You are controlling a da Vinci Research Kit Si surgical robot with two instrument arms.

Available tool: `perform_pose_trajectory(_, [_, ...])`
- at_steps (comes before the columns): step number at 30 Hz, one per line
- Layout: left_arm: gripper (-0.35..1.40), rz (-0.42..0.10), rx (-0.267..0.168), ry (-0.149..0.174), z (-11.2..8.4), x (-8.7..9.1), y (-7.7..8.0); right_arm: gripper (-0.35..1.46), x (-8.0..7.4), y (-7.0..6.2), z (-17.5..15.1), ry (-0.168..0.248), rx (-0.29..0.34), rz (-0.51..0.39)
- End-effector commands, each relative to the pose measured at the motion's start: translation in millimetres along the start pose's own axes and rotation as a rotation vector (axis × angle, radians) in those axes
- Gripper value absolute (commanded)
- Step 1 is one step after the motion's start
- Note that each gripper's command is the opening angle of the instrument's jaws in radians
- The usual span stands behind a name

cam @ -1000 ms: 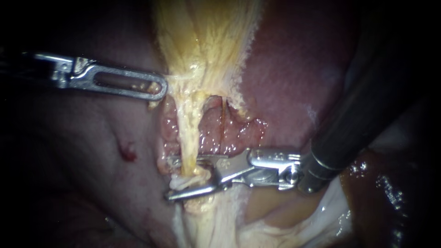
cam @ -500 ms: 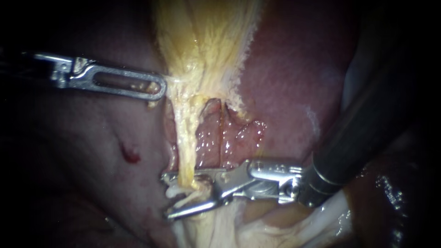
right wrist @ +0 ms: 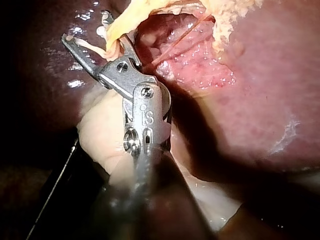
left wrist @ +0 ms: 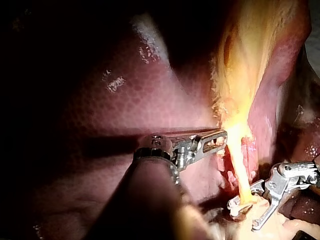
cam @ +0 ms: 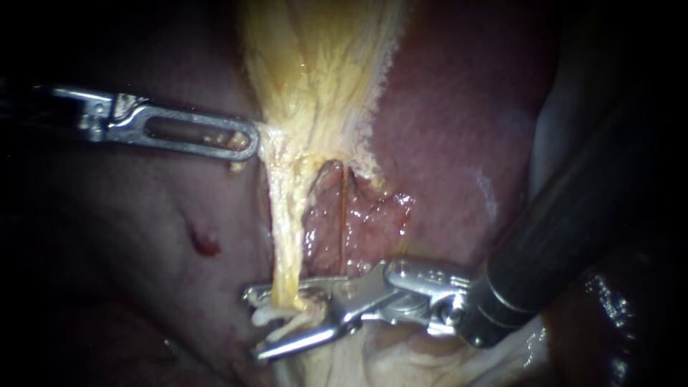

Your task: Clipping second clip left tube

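The left tube [cam: 287,244] is a stretched yellow strand that runs down from the yellowish gallbladder [cam: 315,64]. My right instrument [cam: 252,324] comes in from the lower right. Its jaws stand open astride the tube's lower end, one on each side, with a gap still showing. Pale strands [cam: 271,315] lie across that gap. The right wrist view shows the same open jaws [right wrist: 85,27] around the yellow tube [right wrist: 117,30]. My left instrument [cam: 247,140] has its slotted jaws shut on the gallbladder's edge where the tube begins, as the left wrist view [left wrist: 222,135] also shows.
Dark red liver [cam: 459,129] fills the right and upper background. A raw pink bed [cam: 358,215] with a thin reddish strand [cam: 345,208] lies just right of the tube. A small red spot [cam: 204,244] marks the tissue to the left. Pale tissue [cam: 373,358] lies under the right instrument.
My right instrument has slid down and slightly left along the tube, jaws still open around it. The tube looks longer and more stretched. The left instrument has barely moved.
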Motion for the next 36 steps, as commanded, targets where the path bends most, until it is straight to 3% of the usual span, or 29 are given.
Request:
perform_pose_trajectory(1, [-0.35,0.0,0.0,0.0,0.0,0.0,0.0,0.48,0.1,0.0,0.0,0.004,0.0,0.006])
perform_pose_trajectory(15, [-0.35,0.0,0.0,0.0,0.0,0.0,0.0,0.45,1.0,0.1,-0.6,0.024,-0.003,0.026])
perform_pose_trajectory(22, [-0.35,0.0,0.0,0.0,0.0,0.0,0.1,0.34,0.9,0.2,-0.9,0.027,-0.006,0.03])
perform_pose_trajectory(36, [-0.35,0.0,0.0,0.0,0.1,0.0,0.1,-0.2,0.5,0.7,-2.0,0.03,-0.023,0.037])
